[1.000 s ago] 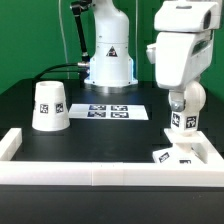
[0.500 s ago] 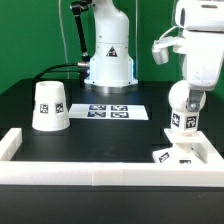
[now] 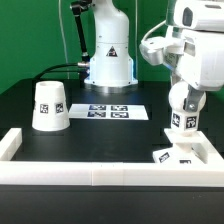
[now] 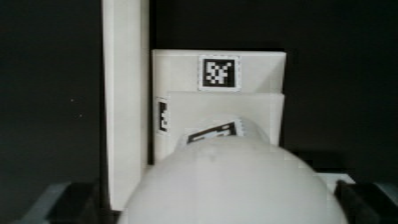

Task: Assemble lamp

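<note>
The white ball-shaped bulb (image 3: pixel 183 112) stands upright between my open fingers, just above and behind the flat square base (image 3: pixel 178 154), which lies in the rail corner at the exterior view's right. In the wrist view the bulb (image 4: pixel 228 185) fills the foreground between my two dark fingers (image 4: pixel 50 205), with the tagged base (image 4: pixel 217 80) beyond it. The gripper (image 4: pixel 217 205) is open around the bulb. The cone shade (image 3: pixel 48 106) stands alone at the exterior view's left.
White border rails (image 3: pixel 100 170) run along the front and both sides; one rail (image 4: pixel 125 90) lies right beside the base. The marker board (image 3: pixel 118 112) lies mid-table. The arm's pedestal (image 3: pixel 108 60) stands at the back.
The wrist has turned and swung above the bulb. The bulb stays over the base. The shade has not moved.
</note>
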You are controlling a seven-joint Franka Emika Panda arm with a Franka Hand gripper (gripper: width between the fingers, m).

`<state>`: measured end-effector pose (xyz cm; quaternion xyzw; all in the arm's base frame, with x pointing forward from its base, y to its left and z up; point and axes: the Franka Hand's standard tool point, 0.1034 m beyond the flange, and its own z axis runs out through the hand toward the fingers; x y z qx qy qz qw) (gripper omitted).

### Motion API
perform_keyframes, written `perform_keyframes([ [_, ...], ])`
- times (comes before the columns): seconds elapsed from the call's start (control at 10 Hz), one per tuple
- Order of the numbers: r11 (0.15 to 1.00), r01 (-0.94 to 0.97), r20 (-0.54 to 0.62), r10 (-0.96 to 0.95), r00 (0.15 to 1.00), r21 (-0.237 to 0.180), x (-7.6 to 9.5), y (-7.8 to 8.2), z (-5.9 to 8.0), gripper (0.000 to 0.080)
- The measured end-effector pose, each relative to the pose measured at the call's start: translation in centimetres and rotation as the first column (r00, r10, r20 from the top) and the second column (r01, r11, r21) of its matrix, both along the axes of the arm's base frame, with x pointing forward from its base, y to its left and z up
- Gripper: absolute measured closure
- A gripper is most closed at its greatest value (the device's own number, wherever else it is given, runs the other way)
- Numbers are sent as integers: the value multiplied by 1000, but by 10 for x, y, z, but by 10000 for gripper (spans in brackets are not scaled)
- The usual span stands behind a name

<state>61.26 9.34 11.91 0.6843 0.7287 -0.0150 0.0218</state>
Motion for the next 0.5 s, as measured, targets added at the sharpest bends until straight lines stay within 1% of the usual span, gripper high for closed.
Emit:
perform_keyframes([
  [0.1,1000,1,0,-1,1000,0,0,0,0,223],
  [0.4,999,51,3,-51,999,0,0,-3,0,223],
  [0.5,996,84,7,-84,996,3,0,-9,0,223],
])
